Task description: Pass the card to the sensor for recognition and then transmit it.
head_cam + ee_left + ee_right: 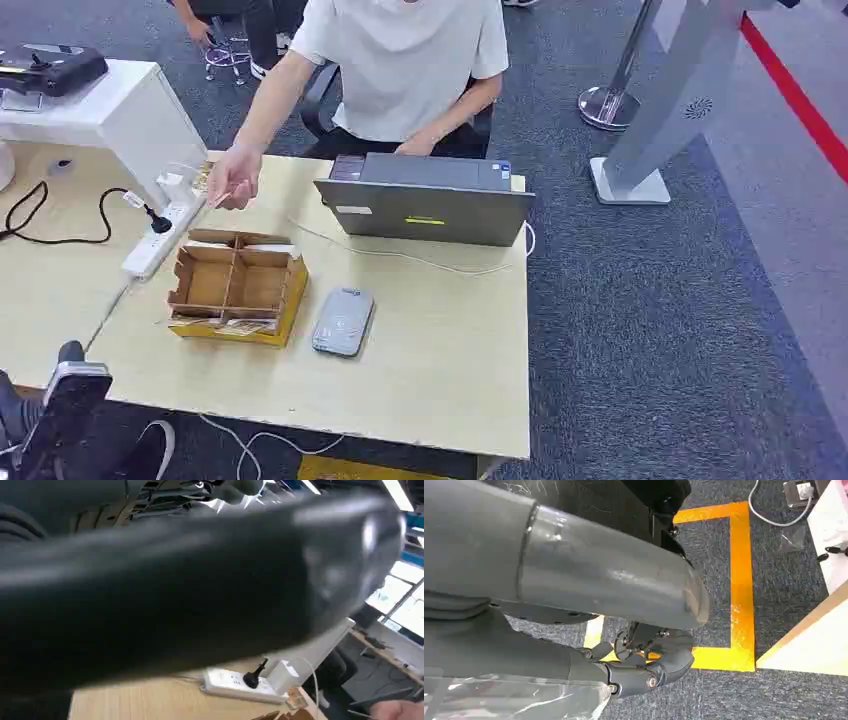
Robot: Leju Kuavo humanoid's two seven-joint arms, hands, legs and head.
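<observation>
Scene: A light wooden table (420, 380) carried a partitioned cardboard box (238, 285), a grey card sensor (343, 321) just beside the box, and an open laptop (425, 205) behind them.
Person: A seated person reached one hand (232, 180) over the table's far edge, near a white power strip (160, 238).
Card: Flat pieces lay in the box's near compartment (235, 325); whether they were the cards could not be told.
Left hand: The left hand (62, 400) sat low at the table's near corner; its wrist view was blurred dark, so its fingers could not be judged.
Right hand: The right hand (644, 665) hung beside the table over carpet and yellow floor tape (741, 590), thumb and fingers curled in, nothing between them.
Step in hand: Apparently the reach for a card had not begun.
Doing it well: The left hand, nearer the box, would likely serve best, taking the card cleanly and laying it flat over the sensor.
</observation>
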